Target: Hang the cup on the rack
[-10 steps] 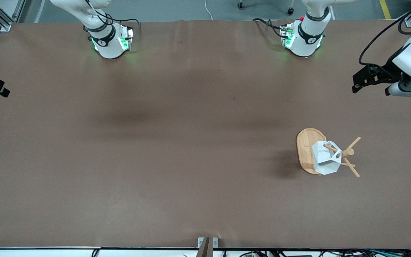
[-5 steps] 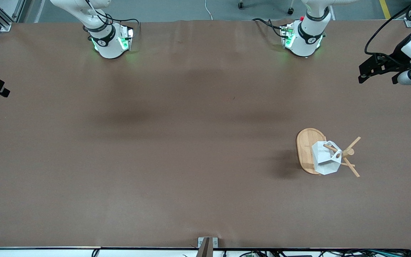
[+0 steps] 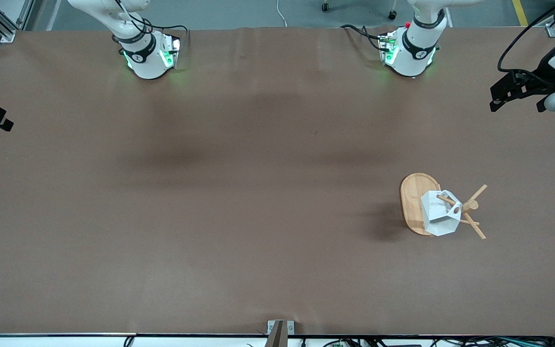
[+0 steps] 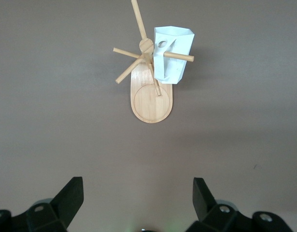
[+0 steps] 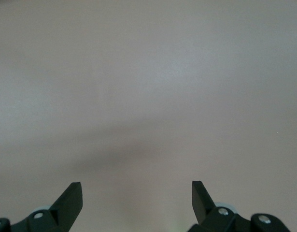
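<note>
Toward the left arm's end of the table, on the rack [image 3: 419,202]: the cup [image 3: 439,214], hung by its handle hole on a peg, seemingly stable. Judged as the closing step, the hanging itself apparently done. Left gripper [image 3: 518,94] up over the table's edge at that end, well apart from the rack, fingers spread and empty. Right gripper [image 5: 136,205] over bare table [image 3: 210,193], likewise released, waiting. Next: probably only parking clear without brushing the pegs.
</note>
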{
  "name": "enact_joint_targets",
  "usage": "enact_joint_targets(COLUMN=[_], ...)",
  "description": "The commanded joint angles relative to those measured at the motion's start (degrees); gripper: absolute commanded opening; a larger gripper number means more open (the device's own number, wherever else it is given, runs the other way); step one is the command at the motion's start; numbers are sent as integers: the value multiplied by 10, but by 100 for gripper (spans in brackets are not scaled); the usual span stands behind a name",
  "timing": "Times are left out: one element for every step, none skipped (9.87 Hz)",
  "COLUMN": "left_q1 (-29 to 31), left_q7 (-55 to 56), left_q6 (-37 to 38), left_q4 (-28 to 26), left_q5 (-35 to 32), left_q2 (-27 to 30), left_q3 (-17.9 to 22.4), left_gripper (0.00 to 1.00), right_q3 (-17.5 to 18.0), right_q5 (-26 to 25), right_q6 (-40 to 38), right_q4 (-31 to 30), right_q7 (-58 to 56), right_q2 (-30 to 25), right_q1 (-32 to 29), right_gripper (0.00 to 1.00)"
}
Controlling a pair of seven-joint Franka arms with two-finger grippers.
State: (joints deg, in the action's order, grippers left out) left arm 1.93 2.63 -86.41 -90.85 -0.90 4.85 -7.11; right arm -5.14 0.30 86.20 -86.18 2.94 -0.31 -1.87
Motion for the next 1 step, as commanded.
enact_joint_targets(left_q1=[-6], left_q7=[2], left_q6=[8], left_q4=[-7], left_q5=[-9], left_q2=[-5], left_q3=[3], left_gripper=[100], right_q3=[1], right_q5=[-10], right_q6=[3], right_q4=[-10], right_q7=[-5], right_q2=[-10], right_q1=[-1], right_gripper=[100])
